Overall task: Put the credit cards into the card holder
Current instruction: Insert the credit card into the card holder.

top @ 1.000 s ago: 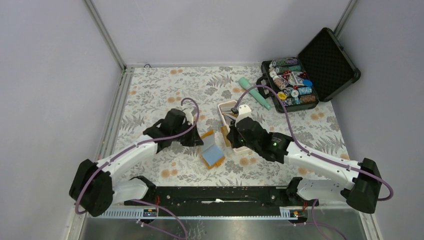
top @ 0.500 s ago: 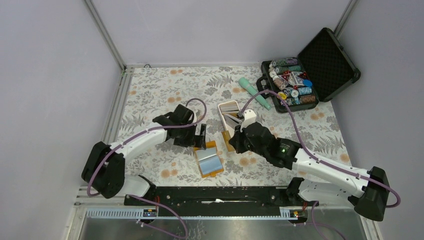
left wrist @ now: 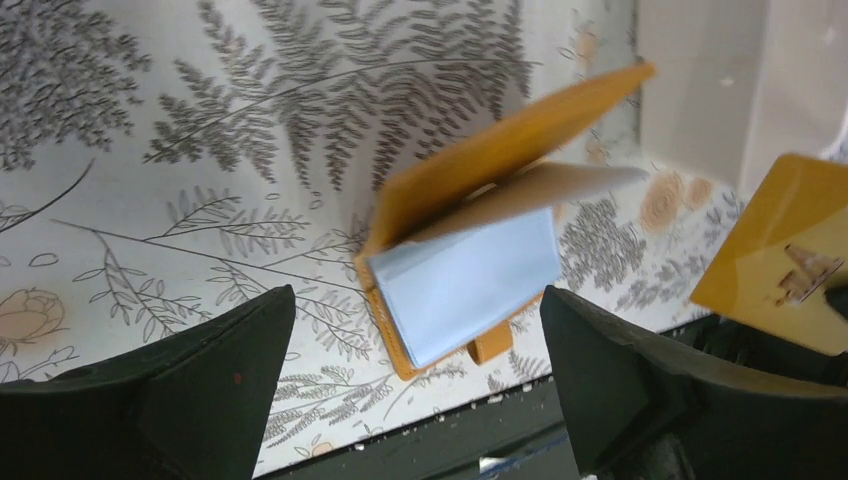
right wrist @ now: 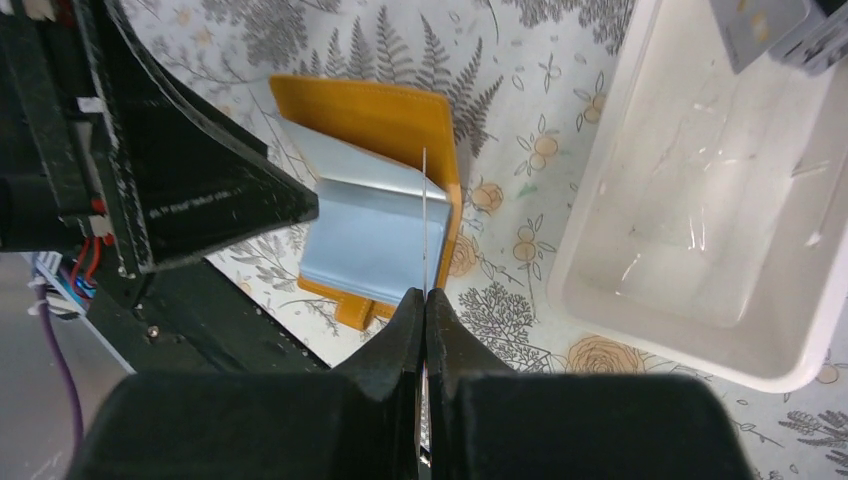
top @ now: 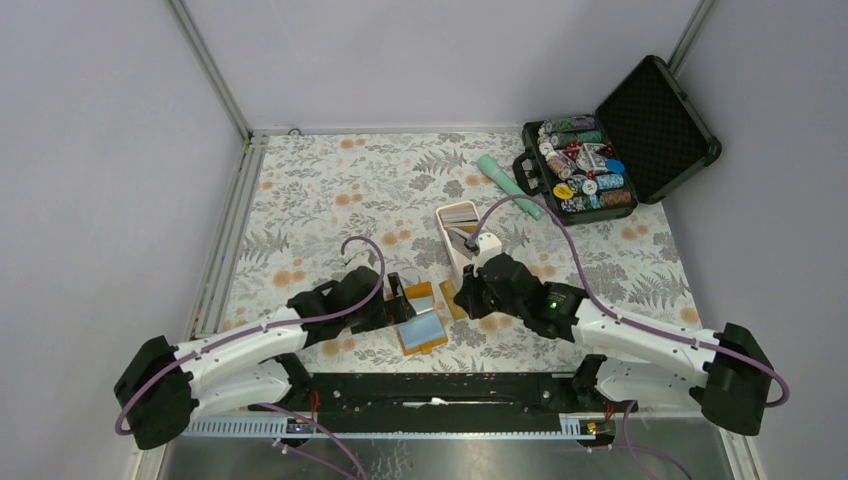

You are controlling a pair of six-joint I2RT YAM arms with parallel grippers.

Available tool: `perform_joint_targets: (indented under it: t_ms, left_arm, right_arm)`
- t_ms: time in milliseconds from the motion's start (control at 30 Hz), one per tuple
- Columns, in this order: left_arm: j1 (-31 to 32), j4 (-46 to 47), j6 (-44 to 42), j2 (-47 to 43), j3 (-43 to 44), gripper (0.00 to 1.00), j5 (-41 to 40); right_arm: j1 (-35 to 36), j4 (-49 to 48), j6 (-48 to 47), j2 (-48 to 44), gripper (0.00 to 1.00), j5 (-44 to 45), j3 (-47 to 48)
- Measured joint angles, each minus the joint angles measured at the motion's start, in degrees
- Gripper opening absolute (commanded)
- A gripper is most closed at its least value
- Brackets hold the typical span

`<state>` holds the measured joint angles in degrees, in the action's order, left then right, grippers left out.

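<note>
Your top external view looks down from high behind the near edge onto the whole table (top: 330,190), while both wrist views sit close over the open card holder (left wrist: 470,280), facing it from opposite sides; all three share it.

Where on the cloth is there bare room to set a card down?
Bare: far-left cloth between metal rail and white tray; right side in front of the chip case. Crowded: the card holder, between left claw and right claw holding a credit card.
</note>
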<state>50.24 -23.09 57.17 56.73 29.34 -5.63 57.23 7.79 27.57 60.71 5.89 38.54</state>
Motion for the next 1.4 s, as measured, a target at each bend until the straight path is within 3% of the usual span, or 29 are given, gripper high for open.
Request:
perform_joint_targets:
  t_ms: [200, 633, 1400]
  left_arm:
    - [0.02, 4.39, 5.6, 0.02, -2.78, 0.99, -3.85]
    - [0.0, 16.35, 8.74, 5.88, -2.78, 0.99, -5.35]
    - [-1.36, 25.77, 7.58, 18.14, 1.31, 0.99, -7.96]
  right_arm:
    - [1.09, -0.85, 2.36, 3.32, 0.0, -0.28, -2.54]
    - [4.22, -2.78, 8.22, 9.16, 0.0, 3.43, -5.44]
    - [8.79, -9.7, 20.28, 15.54, 0.0, 5.9, -5.14]
